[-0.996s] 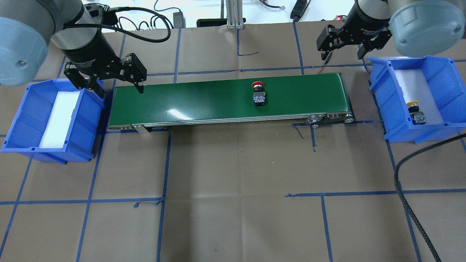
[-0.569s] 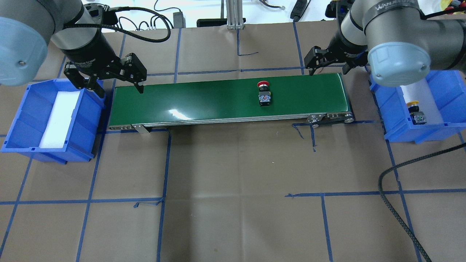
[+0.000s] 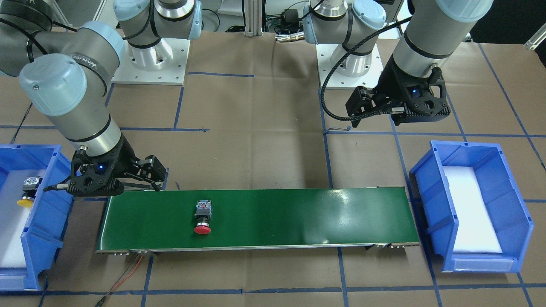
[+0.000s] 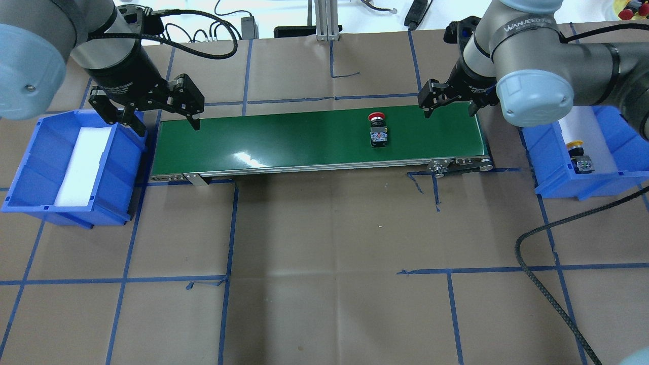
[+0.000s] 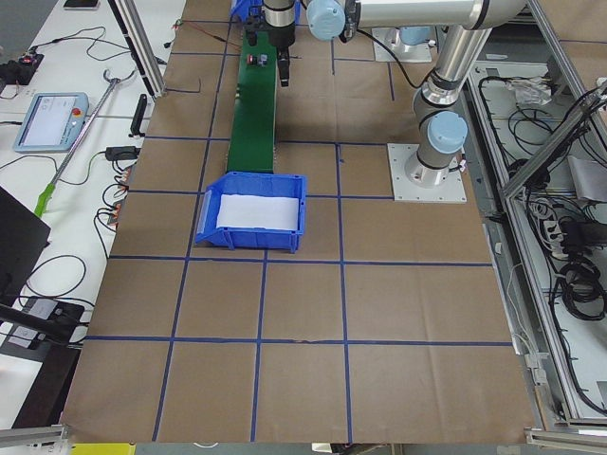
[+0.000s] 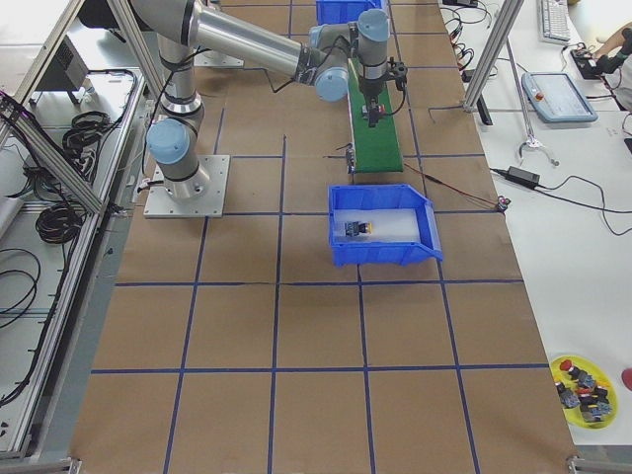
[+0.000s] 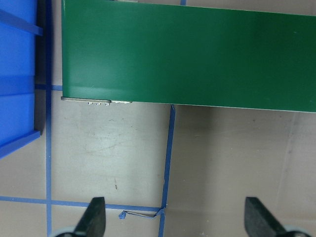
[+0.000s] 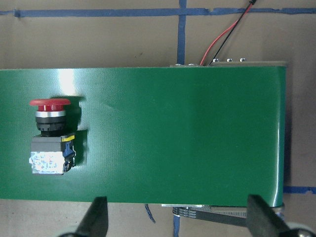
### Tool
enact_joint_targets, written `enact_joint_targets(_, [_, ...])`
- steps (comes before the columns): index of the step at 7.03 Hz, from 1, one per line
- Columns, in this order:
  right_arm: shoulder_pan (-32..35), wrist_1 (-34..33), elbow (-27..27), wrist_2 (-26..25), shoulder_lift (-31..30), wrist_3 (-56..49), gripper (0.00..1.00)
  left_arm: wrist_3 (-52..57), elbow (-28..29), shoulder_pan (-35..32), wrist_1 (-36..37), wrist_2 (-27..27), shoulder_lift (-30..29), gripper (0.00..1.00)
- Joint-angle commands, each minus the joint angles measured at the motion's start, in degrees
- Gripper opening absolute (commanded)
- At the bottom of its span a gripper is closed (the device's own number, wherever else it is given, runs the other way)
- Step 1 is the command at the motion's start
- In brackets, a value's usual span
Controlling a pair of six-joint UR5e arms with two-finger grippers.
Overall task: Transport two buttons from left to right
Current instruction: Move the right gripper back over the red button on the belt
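The red button (image 4: 377,133) lies on its side on the green conveyor belt (image 4: 284,137), right of the middle, cap toward the far edge. It also shows in the front view (image 3: 202,217) and the right wrist view (image 8: 49,140). The yellow button (image 4: 578,153) lies in the right blue bin (image 4: 557,188). My right gripper (image 4: 450,106) is open and empty over the belt's right end, to the right of the red button. My left gripper (image 4: 157,121) is open and empty at the belt's left end, its fingertips (image 7: 94,217) over bare paper.
The left blue bin (image 4: 30,167) holds only a white foam pad. Blue tape lines cross the brown paper. A black cable (image 4: 547,284) loops at the near right. A red wire (image 8: 224,37) runs past the belt's right end.
The red button has travelled to the right along the belt. My right arm has come down lower near the belt's right end. My left arm has not moved.
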Motion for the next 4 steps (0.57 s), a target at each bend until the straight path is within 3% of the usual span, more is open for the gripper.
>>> enact_joint_targets(1, [0.0, -0.1, -0.2, 0.1, 1.9, 0.1, 1.0, 0.0, 0.0, 0.0, 0.0, 0.0, 0.0, 1.0])
enact_joint_targets(4, [0.0, -2.0, -0.1, 0.0, 2.6, 0.0, 1.0, 0.0, 0.1, 0.0, 0.0, 0.0, -0.1, 1.0])
